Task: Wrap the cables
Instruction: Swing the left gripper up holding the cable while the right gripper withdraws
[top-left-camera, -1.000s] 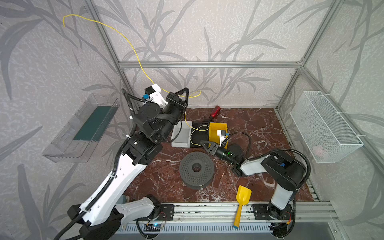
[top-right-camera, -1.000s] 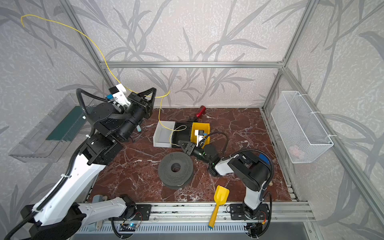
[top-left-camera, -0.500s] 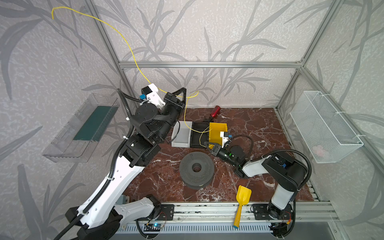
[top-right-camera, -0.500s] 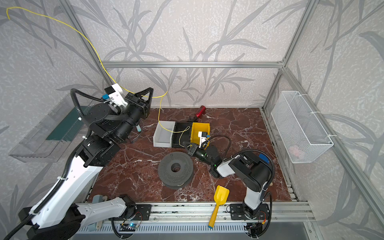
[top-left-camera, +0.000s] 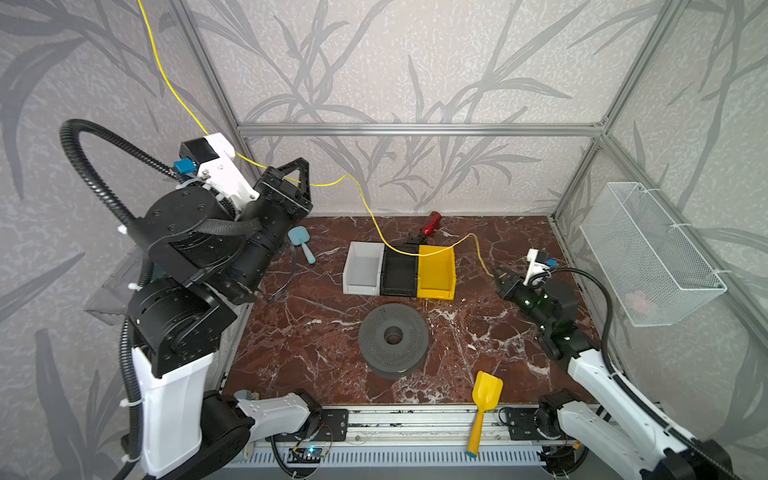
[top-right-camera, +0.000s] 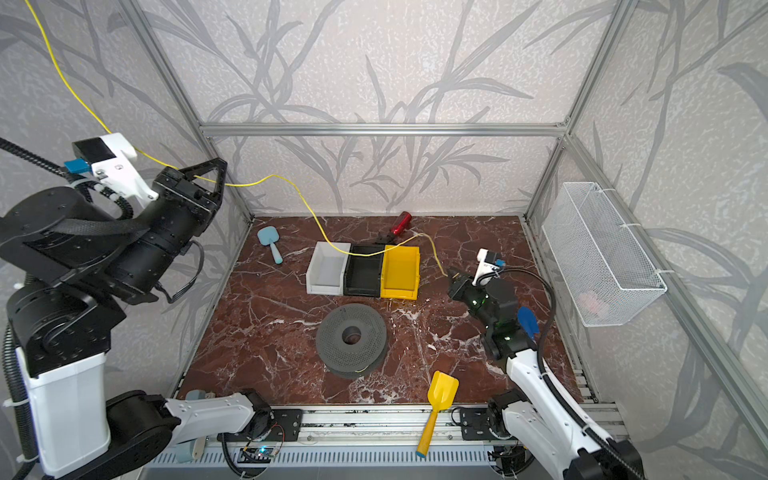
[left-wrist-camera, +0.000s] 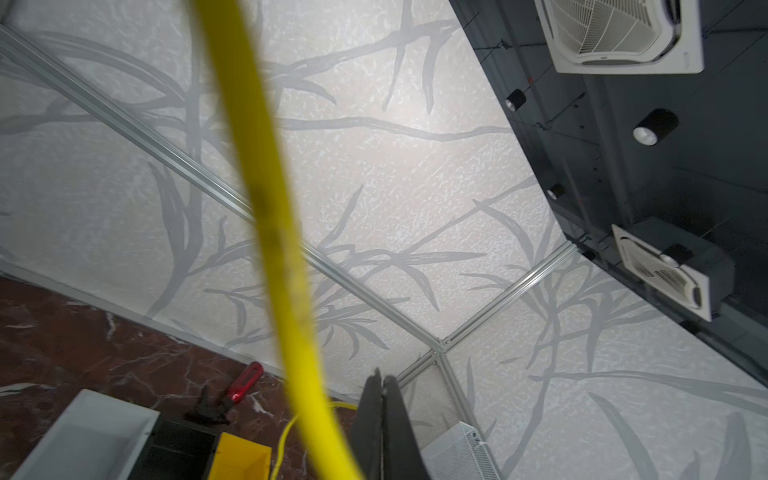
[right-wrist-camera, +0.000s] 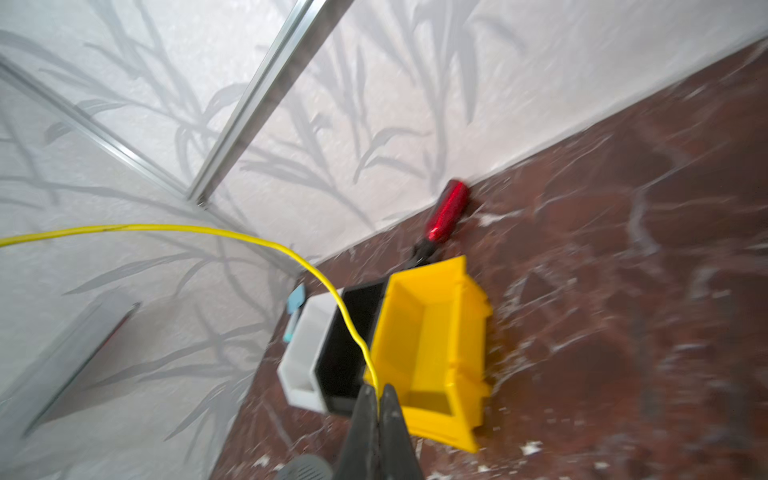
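Arcing over marble floor (top-left-camera: 291, 332) w/ leaf-print walls (top-left-camera: 415, 62) — cable (right-wrist-camera: 166, 226)

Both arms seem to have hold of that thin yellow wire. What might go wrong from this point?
The yellow wire sags across the black bin between the left gripper and right gripper; pulling may snag or drag the bin.
Its long upper stretch climbs out of view beside the frame post and might catch there.
So thin, it could slip from either shut gripper.
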